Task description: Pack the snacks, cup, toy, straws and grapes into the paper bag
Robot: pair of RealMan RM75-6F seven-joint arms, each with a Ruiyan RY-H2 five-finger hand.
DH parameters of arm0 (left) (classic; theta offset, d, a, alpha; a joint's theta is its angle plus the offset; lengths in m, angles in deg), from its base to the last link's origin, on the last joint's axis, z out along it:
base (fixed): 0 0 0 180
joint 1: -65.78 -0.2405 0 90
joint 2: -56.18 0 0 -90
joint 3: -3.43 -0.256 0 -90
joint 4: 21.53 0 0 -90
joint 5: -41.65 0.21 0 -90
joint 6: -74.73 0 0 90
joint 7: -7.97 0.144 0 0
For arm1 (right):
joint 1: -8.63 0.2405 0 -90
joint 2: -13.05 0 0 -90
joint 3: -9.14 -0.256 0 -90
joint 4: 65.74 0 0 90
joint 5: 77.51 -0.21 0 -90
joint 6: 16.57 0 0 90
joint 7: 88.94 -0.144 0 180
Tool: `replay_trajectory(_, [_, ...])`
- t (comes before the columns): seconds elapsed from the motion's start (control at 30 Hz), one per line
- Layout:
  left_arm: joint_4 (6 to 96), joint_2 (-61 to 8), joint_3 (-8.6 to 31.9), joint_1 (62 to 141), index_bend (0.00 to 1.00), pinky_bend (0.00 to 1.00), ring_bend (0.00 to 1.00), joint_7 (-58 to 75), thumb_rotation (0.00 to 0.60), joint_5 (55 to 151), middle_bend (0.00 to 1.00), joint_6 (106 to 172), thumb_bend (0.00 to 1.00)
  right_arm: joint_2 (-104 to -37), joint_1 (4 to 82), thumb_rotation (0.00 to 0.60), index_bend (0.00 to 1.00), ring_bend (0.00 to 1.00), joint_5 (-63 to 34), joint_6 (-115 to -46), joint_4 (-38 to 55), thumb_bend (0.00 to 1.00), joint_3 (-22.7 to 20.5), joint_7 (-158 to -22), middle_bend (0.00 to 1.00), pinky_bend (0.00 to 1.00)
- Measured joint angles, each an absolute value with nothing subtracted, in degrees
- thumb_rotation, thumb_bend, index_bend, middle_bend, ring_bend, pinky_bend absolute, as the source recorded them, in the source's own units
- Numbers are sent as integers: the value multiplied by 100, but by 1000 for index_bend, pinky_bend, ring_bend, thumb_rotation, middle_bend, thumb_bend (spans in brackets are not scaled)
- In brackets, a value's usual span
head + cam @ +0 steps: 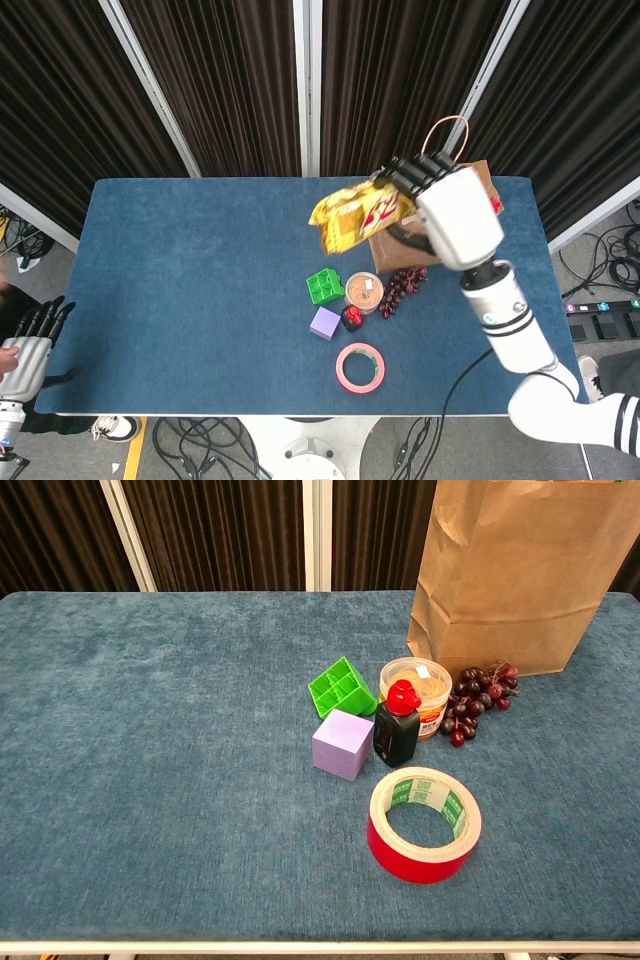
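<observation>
The right robot hand (pixel 455 212), clamped on the yellow snack packet (pixel 352 213), holds it tilted, long axis pointing left, just left of the paper bag (pixel 400 250) mouth.

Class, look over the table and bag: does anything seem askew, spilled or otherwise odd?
Nothing spilled or damaged. The right hand holds the yellow snack bag tilted in mid-air beside the paper bag, not over its opening.
</observation>
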State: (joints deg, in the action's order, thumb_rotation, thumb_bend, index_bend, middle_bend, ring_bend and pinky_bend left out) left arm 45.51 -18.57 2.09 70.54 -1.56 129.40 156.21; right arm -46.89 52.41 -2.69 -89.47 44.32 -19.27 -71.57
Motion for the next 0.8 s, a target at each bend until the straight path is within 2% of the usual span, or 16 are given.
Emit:
replay_trajectory(0.23, [4548, -1882, 205, 7090, 70, 115, 0, -173, 600, 12986, 39, 15614, 57, -4541, 5150, 600, 594, 398, -929, -8988, 3817, 271, -2124, -7273, 499, 423])
replay_trajectory(0.47, [4548, -1886, 205, 7125, 70, 115, 0, -156, 600, 12997, 39, 15589, 57, -4564, 5062, 600, 594, 397, -1139, -8713, 2721, 271, -1983, -7708, 499, 423])
replay_trajectory(0.8, [4552, -1838, 171, 7115, 70, 115, 0, -97, 600, 12983, 39, 15561, 56, -5280, 5037, 600, 594, 398, -1325, -8142, 1606, 271, -1675, -9145, 499, 423])
